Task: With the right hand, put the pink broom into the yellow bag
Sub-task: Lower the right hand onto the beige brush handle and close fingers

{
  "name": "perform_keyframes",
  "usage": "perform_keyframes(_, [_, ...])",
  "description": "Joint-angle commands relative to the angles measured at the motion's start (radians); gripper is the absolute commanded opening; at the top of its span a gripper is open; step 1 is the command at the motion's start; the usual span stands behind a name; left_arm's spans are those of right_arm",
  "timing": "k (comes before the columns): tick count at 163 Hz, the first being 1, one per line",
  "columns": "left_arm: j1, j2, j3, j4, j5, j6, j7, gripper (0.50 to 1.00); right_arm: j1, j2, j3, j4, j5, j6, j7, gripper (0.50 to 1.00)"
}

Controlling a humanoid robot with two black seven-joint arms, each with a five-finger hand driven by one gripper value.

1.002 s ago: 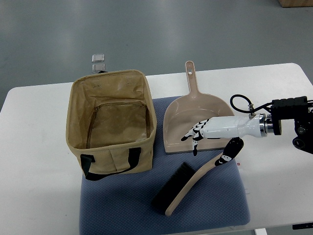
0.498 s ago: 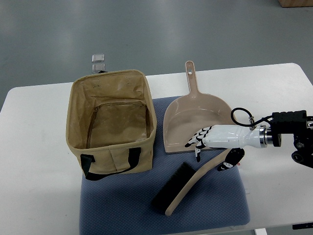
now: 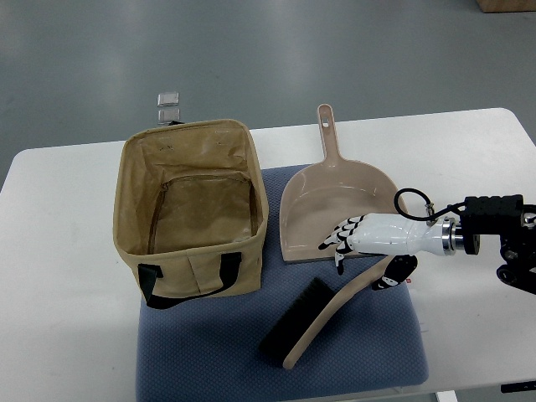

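**Right hand positioned over broom handle, fingers extended**

The white worktop (image 3: 67,276) carries a blue-grey mat (image 3: 218,360) at its near edge. Three items rest on or partly on this mat.

1. Yellow bag (image 3: 188,209): a tan fabric bag standing upright at the left of the mat, mouth open toward the camera. The interior shows a flat bottom panel edged by seams. A black strap handle (image 3: 180,285) hangs on the near wall.

2. Dustpan (image 3: 331,205): pink-beige, lying flat just right of the bag, its handle pointing away from the robot and its wide lip toward the near edge.

3. Pink broom (image 3: 311,325): lying on the mat below the dustpan. Its curved pink handle runs from lower left to upper right, and the black bristle block sits on its left side. It is outside the bag and well to the right of the bag's near corner.

The right hand (image 3: 356,243) enters from the right edge on a white forearm. Its fingers (image 3: 333,241) are extended and loosely spread over the dustpan's lip, holding nothing. The thumb (image 3: 392,275) points down beside the upper end of the broom handle; contact between them cannot be confirmed.

Two small clear squares (image 3: 168,105) lie on the floor beyond the worktop.
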Motion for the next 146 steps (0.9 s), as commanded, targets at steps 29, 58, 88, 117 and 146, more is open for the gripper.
perform_keyframes(29, [0.0,0.0,0.0,0.0,0.0,0.0,0.0,1.0,-0.004,0.0,0.0,0.0,0.001,0.0,0.0,0.872])
perform_keyframes(58, [0.0,0.0,0.0,0.0,0.0,0.0,0.0,1.0,-0.01,0.0,0.0,-0.003,0.001,0.0,0.0,0.86])
perform_keyframes(88, [0.0,0.0,0.0,0.0,0.0,0.0,0.0,1.0,-0.01,0.0,0.0,-0.014,0.001,-0.006,0.0,0.832])
perform_keyframes(117, [0.0,0.0,0.0,0.0,0.0,0.0,0.0,1.0,-0.012,0.0,0.0,-0.02,0.0,-0.008,0.0,0.813])
perform_keyframes(146, [0.0,0.0,0.0,0.0,0.0,0.0,0.0,1.0,-0.016,-0.001,0.0,-0.021,-0.002,-0.008,0.0,0.76])
